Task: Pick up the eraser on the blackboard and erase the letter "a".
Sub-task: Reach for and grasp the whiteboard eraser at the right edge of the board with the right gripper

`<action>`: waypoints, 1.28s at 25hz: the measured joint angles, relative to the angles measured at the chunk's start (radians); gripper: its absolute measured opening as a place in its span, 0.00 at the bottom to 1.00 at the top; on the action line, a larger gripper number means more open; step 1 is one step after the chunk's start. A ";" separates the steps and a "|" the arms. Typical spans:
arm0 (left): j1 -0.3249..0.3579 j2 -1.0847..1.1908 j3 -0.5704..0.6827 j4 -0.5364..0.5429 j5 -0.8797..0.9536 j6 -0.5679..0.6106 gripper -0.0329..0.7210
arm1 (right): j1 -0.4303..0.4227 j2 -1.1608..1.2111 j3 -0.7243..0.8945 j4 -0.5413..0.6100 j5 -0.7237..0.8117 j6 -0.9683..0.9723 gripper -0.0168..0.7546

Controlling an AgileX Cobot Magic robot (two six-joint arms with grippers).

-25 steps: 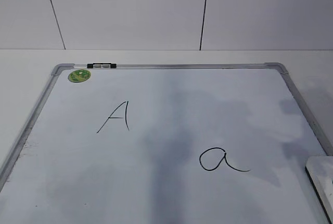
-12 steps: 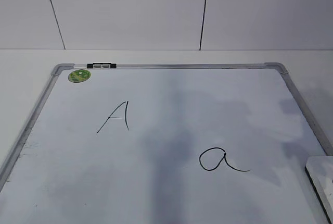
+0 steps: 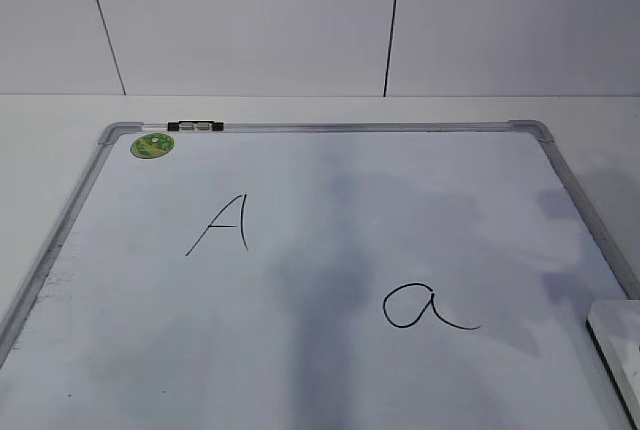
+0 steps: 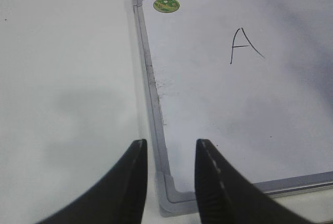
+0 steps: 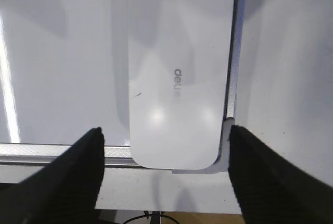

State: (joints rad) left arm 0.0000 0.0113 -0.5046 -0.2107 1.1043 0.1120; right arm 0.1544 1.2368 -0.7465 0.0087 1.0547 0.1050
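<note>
The right gripper's (image 5: 164,169) fingers (image 5: 67,177) are spread wide above the eraser (image 5: 179,70), not yet gripping, and the left gripper's (image 4: 169,182) fingers hang slightly parted over the board's near left corner. Nothing is done: on the smooth, grey-framed whiteboard (image 3: 330,128) covering the counter, the thin looped "a" (image 3: 428,308) stands whole, and the rounded white plastic eraser rests untouched at the board's near right corner

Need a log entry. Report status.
Right end effector open above eraser. Left end effector open, idle. "a" intact. Nothing blocking.
</note>
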 joint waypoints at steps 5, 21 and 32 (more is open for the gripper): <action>0.000 0.000 0.000 -0.001 0.000 0.000 0.36 | 0.000 0.000 0.000 0.000 -0.009 0.000 0.79; 0.000 0.000 0.000 -0.001 0.000 0.000 0.38 | 0.002 0.002 0.000 -0.055 -0.031 0.001 0.90; 0.000 0.000 0.000 -0.004 0.000 0.000 0.38 | 0.002 0.078 0.000 0.004 -0.063 -0.025 0.90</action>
State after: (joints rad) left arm 0.0000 0.0113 -0.5046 -0.2145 1.1043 0.1120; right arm 0.1560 1.3143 -0.7465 0.0128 0.9917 0.0797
